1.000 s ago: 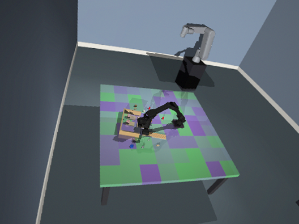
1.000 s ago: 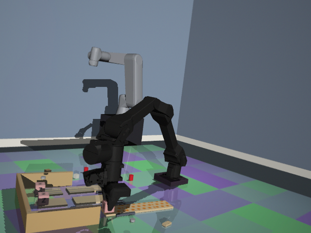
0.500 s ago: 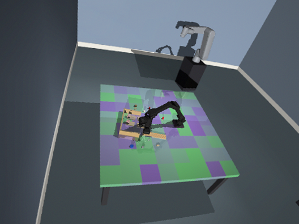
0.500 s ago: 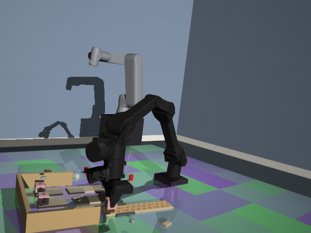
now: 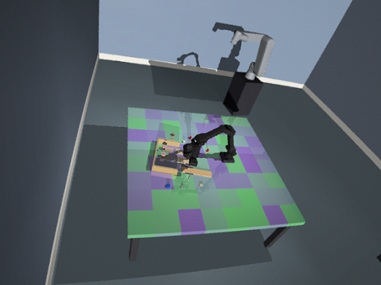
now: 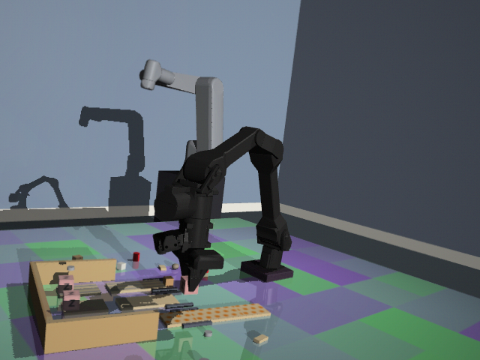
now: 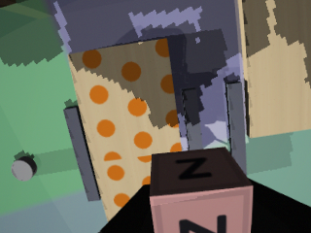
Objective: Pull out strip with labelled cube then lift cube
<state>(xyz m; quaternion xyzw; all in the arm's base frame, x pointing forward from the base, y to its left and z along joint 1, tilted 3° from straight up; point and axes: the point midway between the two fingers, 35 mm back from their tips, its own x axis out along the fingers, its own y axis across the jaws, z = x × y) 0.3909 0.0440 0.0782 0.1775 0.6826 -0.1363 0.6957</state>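
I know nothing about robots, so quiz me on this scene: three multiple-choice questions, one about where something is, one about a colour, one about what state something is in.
1. Where does the dotted strip lie?
A. Pulled out onto the table, beside the open side of the tan tray
B. Wholly inside the tray
C. On the floor

2. What colour are the dots on that strip?
A. Blue
B. Orange
C. White

3. What is the gripper doing?
A. Open, holding nothing
B. Shut on nothing
C. Shut on the pink cube marked N, lifted off the strip

Answers:
1. A, the exterior view shows it stretching out from the tray across the table.
2. B, the wrist view shows orange dots on tan.
3. C, the cube sits between the jaws, with the strip well below it.
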